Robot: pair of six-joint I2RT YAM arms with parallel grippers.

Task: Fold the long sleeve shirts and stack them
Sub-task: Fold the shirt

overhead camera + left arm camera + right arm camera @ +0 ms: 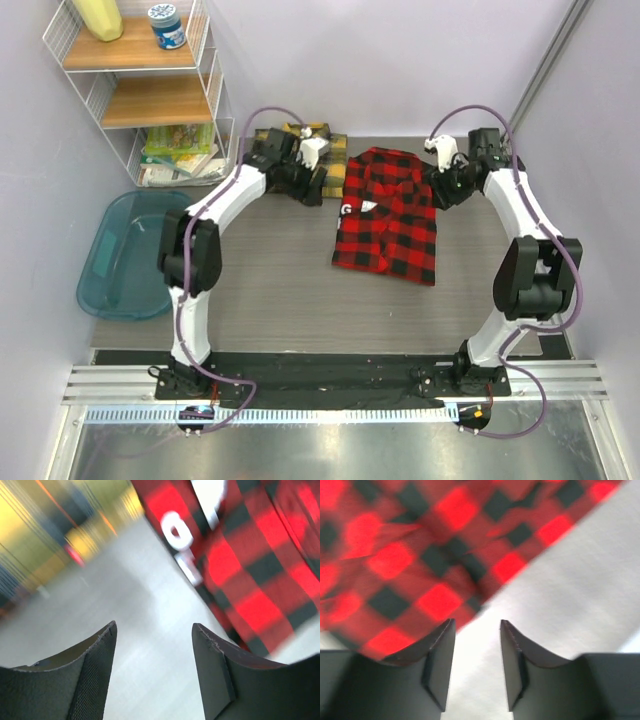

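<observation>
Bolted at the near edge, two arms reach back across the bench. At far left sits a teal tub. Next, the left tool, jaws well apart and empty, hovers by the yellow-and-black shirt at the back. The red-and-black shirt lies mid-bench, white lettering at its left edge. The right tool hangs at its right edge, jaws partly apart, gripping nothing.
</observation>
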